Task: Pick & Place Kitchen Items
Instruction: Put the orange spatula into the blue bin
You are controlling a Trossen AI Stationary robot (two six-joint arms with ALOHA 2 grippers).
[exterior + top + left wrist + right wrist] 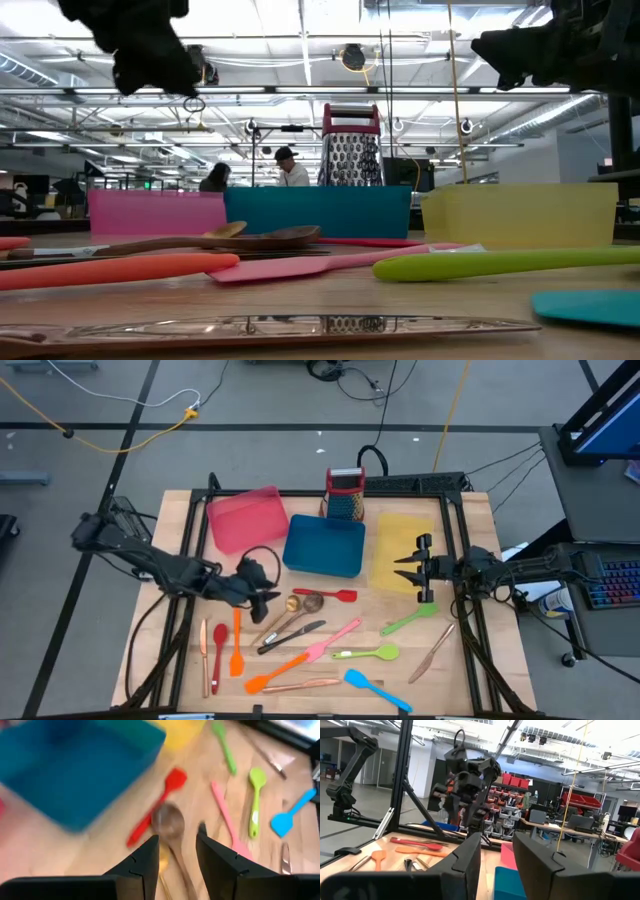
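Observation:
Several kitchen items lie flat on the wooden table: a red spoon (325,595), a dark spoon (168,821), a pink spatula (335,640), orange spatulas (275,672), a green spoon (365,653), a green spatula (410,620), a blue spatula (375,690) and copper cutlery (432,652). My left gripper (270,598) hovers open above the spoons near the table's middle. In its wrist view the dark spoon's bowl shows beyond the gap between its fingers (176,840). My right gripper (408,567) hangs open over the yellow tray (400,535), holding nothing.
Pink tray (245,518), blue tray (323,545) and the yellow tray stand in a row at the back, with a red-topped grater (345,495) behind the blue one. An orange spatula (237,645), a red spoon (219,643) and a copper knife (204,645) lie front left.

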